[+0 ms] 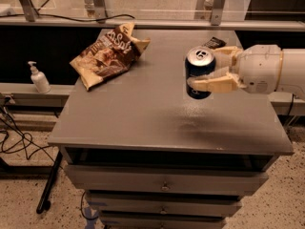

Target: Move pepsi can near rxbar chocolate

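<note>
— What's nearest?
— Drawers (164, 182) under a grey table (133, 118).
— And the gripper?
— The gripper (204, 67) reaches in from the right over the table's right half. Its fingers (209, 84) pinch the can (198, 70), one on the near side and one on the far side. The can is upright, silver top showing. It is clear of the table.
— To the left?
— A bottle (39, 78) on a ledge beside the table, and a bag (108, 56) on the far left of the top.
— The rxbar?
— The rxbar (213, 42) lies just behind the can, partly hidden.
</note>
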